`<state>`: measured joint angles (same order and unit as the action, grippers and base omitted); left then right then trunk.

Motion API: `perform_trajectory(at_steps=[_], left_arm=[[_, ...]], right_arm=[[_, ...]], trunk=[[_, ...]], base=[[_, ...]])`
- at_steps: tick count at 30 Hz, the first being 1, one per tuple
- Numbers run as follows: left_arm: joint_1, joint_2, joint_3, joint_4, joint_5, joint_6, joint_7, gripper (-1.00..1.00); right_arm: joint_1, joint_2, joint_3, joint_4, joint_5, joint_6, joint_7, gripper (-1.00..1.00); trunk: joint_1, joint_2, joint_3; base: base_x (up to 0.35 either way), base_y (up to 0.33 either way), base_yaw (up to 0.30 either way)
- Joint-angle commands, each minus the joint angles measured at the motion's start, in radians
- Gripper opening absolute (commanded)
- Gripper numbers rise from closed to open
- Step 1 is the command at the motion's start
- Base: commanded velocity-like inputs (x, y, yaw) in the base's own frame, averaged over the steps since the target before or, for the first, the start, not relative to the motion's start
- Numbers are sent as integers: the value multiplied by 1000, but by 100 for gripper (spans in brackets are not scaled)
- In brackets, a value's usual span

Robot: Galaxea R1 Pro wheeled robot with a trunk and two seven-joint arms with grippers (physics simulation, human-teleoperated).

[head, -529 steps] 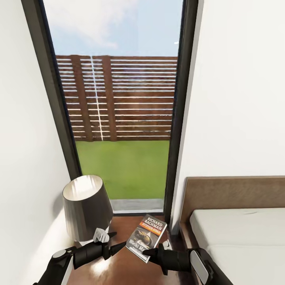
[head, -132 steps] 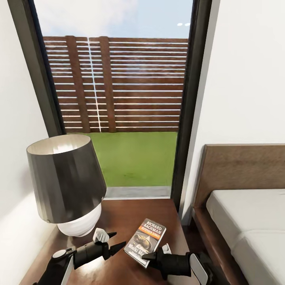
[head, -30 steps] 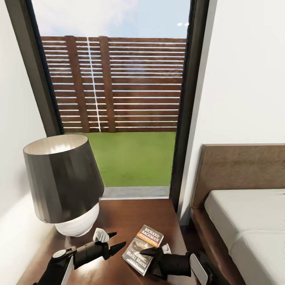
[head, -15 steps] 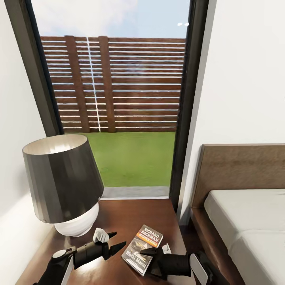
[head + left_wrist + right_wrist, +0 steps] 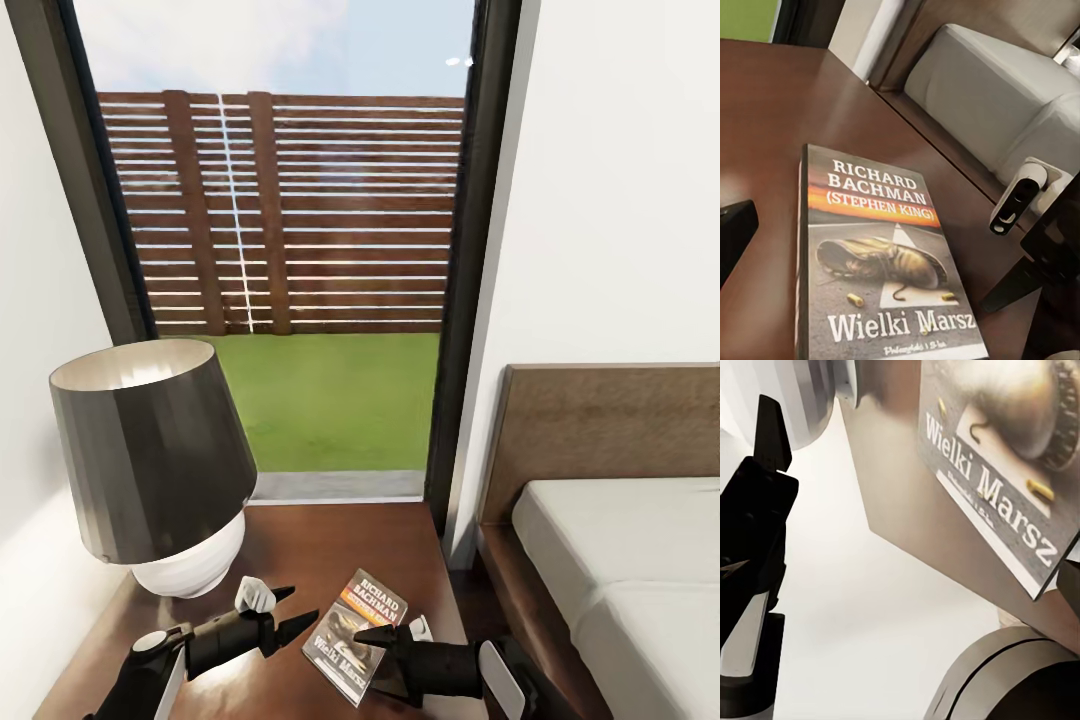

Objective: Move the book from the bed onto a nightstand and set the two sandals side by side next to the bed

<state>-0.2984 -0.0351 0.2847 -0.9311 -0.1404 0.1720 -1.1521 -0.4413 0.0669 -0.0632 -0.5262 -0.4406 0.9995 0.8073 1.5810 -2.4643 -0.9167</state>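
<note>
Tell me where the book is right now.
In the head view the book lies flat on the nightstand, right of the lamp, between the left pincer and right pincer.

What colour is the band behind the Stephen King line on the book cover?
Orange, on the book; clearest in the left wrist view.

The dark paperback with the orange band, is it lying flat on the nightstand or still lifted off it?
Lying flat, it seems: the dark paperback rests cover-up on the glossy reddish-brown nightstand top. The right gripper is open at its edge.
</note>
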Motion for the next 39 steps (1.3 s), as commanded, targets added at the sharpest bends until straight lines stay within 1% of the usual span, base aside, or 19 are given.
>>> perform_trajectory(at_steps=[1, 11, 21, 27, 32, 39], left_arm=[[-1, -2, 5, -2, -7, 11, -8, 100], [-1, -1, 5, -2, -7, 11, -8, 100], [-1, -2, 5, -2, -7, 11, -8, 100], [-1, -2, 5, -2, -7, 11, -7, 100], [-1, -1, 4, 30, -7, 9, -7, 100], [-1, 0, 4, 33, -7, 9, -7, 100]], right_arm=[[-1, 1, -6, 0, 8, 4, 6, 100], [-1, 1, -6, 0, 8, 4, 6, 100], [-1, 1, -6, 0, 8, 4, 6, 100], [-1, 1, -6, 0, 8, 4, 6, 100], [-1, 1, -6, 0, 8, 4, 6, 100], [-1, 1, -6, 0, 8, 4, 6, 100]], trunk=[[0, 0, -1], [0, 0, -1], [0, 0, -1], [0, 0, -1], [0, 0, -1], [0, 0, -1]], base=[[0, 0, 0], [-4, 0, 0], [-282, 0, 0], [-26, 0, 0], [-1, 0, 0], [0, 0, 0]])
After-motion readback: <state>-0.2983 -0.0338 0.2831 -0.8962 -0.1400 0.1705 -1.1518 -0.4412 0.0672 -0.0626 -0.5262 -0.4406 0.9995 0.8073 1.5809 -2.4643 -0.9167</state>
